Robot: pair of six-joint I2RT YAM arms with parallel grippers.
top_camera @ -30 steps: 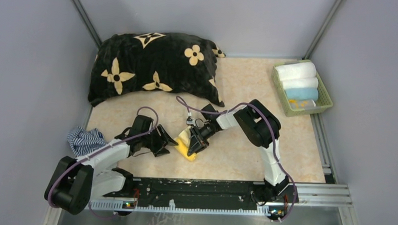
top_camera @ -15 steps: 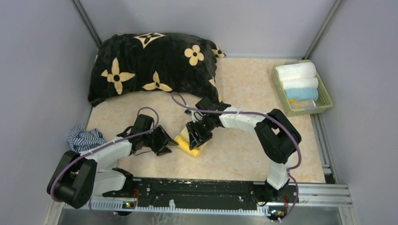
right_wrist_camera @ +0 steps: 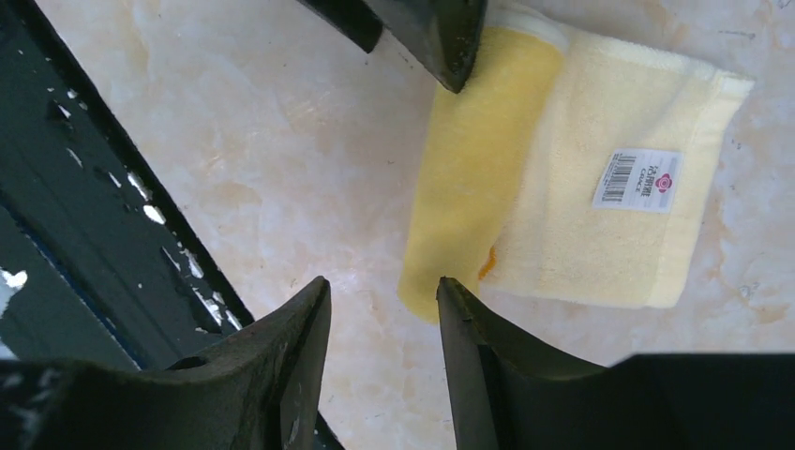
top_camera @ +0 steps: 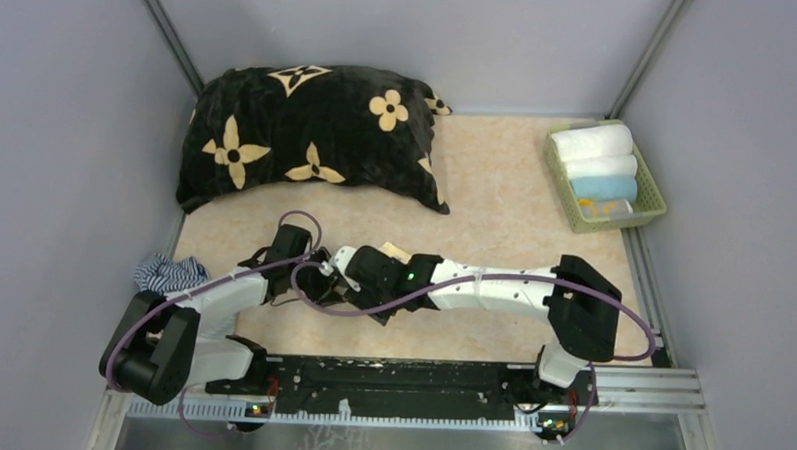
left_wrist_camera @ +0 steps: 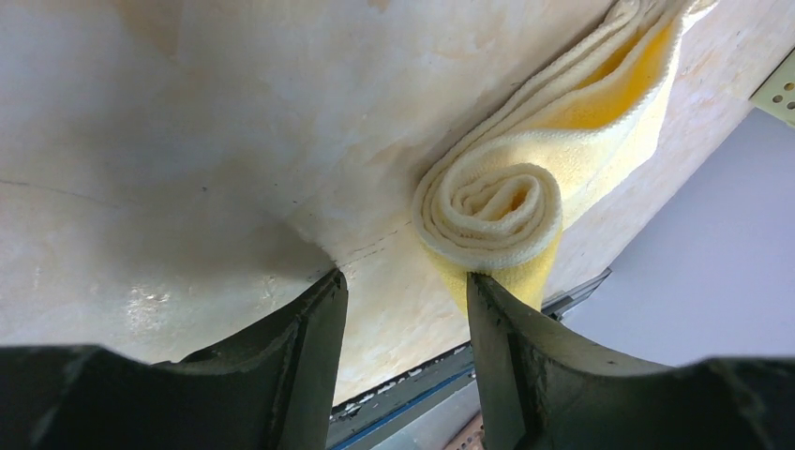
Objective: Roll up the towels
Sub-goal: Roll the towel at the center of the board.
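A yellow towel lies on the table, partly rolled. Its spiral end (left_wrist_camera: 495, 202) shows in the left wrist view, and its flat part with a barcode label (right_wrist_camera: 600, 220) shows in the right wrist view. In the top view only a pale corner (top_camera: 395, 251) shows, behind the right arm. My left gripper (left_wrist_camera: 403, 291) is open, with one finger (left_wrist_camera: 506, 347) against the roll's end. My right gripper (right_wrist_camera: 382, 291) is open and empty just off the roll's other end. In the top view the left gripper (top_camera: 321, 280) and right gripper (top_camera: 367, 296) are close together over the towel.
A green basket (top_camera: 654, 184) at the back right holds rolled white and blue towels. A black flowered pillow (top_camera: 308, 132) lies at the back left. A striped cloth (top_camera: 168, 275) is bunched at the left edge. The black front rail (right_wrist_camera: 84, 216) is close to the right gripper.
My right arm has swung from the towel's far side over it and risen, stretching toward the left, now covering the towel in the top view. The left arm has barely moved.
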